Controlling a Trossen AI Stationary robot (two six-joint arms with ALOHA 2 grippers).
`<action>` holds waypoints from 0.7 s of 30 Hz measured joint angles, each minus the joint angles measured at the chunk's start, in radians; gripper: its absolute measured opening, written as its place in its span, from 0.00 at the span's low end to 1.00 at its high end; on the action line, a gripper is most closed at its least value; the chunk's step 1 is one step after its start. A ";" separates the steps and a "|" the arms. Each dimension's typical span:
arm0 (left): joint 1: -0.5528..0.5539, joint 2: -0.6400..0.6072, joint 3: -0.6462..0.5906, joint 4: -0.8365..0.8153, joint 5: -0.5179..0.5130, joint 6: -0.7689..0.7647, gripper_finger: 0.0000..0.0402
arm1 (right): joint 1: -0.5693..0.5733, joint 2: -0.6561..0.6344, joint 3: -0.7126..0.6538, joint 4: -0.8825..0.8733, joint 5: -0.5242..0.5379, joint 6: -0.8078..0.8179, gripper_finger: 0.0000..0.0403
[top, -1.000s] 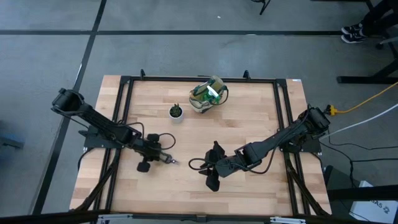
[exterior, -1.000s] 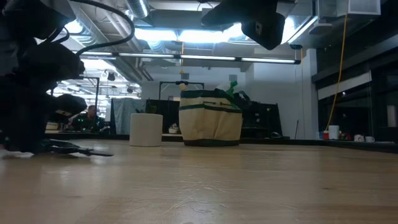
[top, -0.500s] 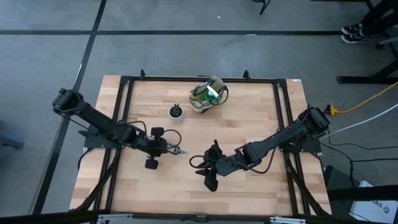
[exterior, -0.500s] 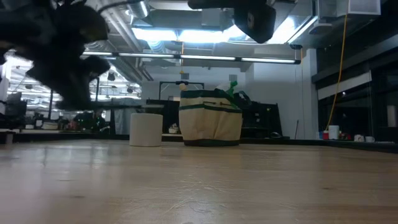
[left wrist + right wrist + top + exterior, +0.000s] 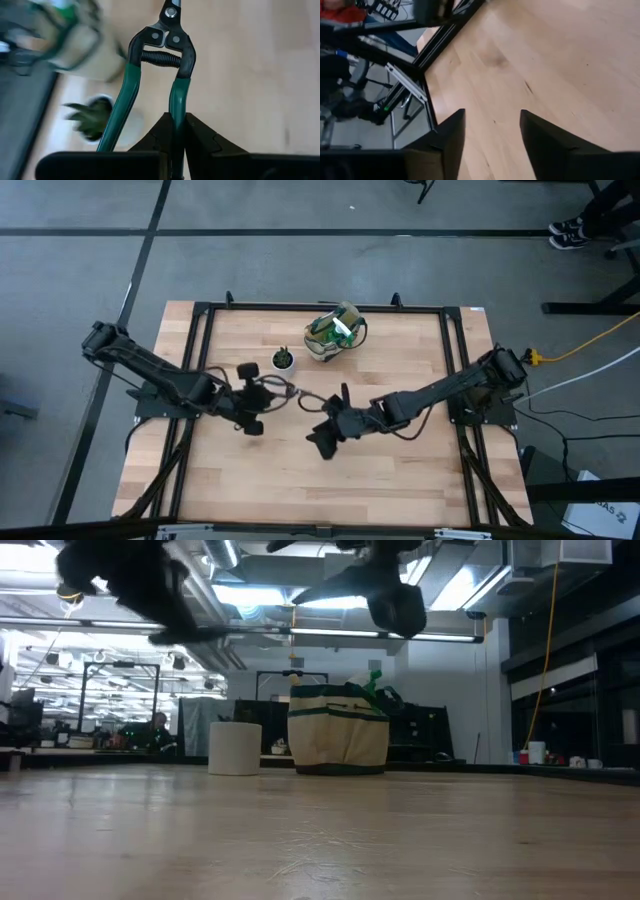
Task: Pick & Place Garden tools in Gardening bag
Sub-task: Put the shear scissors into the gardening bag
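The black pruning shears (image 5: 160,55) have green handles and a coil spring. My left gripper (image 5: 266,393) is shut on them, in the air over the table's middle, just near of the white plant pot (image 5: 283,361). The shears point toward the table's right (image 5: 291,392). The tan gardening bag (image 5: 335,330) with green trim stands at the far middle and holds green items (image 5: 372,685). My right gripper (image 5: 318,423) is open and empty, right of the shears, above the table (image 5: 490,117). The other tools do not show apart. My left gripper pinches one green handle (image 5: 177,107) of the shears between its two fingers, back from the spring. The fingers lie along the handle. The other handle (image 5: 119,117) passes free beside the fingers. The shears are lifted clear of the table, about level, head pointing away from the gripper.
The plant pot (image 5: 235,748) stands left of the bag (image 5: 338,730). Black frame rails (image 5: 200,340) run along the table's left, right and far sides. Bare wood (image 5: 300,480) lies across the near half.
My left gripper has risen from the table with the shears and gone toward the far edge and a little right, toward the pot and bag. The shears have been lifted clear and stay about level. My right gripper has gone toward the far edge and slightly left.
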 joint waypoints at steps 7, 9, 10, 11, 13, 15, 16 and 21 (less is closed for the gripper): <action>0.000 -0.132 0.008 0.011 -0.132 -0.049 0.05 | -0.049 0.000 0.000 0.073 -0.013 0.022 0.58; 0.000 -0.165 0.008 0.011 -0.155 -0.085 0.05 | -0.065 0.000 0.000 0.122 0.001 0.023 0.59; 0.000 -0.179 0.008 0.012 -0.165 -0.097 0.05 | -0.074 0.000 0.000 0.149 0.017 0.022 0.59; 0.000 -0.190 0.008 0.015 -0.173 -0.104 0.05 | -0.084 0.000 0.000 0.176 0.036 0.021 0.59; 0.000 -0.206 0.008 0.038 -0.187 -0.105 0.05 | -0.104 0.000 0.000 0.224 0.070 0.021 0.59; 0.000 -0.214 0.008 0.065 -0.197 -0.105 0.05 | -0.126 0.000 0.000 0.265 0.094 0.022 0.59; 0.000 -0.217 0.008 0.078 -0.196 -0.105 0.05 | -0.137 0.000 0.000 0.284 0.097 0.022 0.59; 0.000 -0.217 0.008 0.156 -0.196 -0.075 0.05 | -0.192 0.000 0.000 0.376 0.097 0.024 0.59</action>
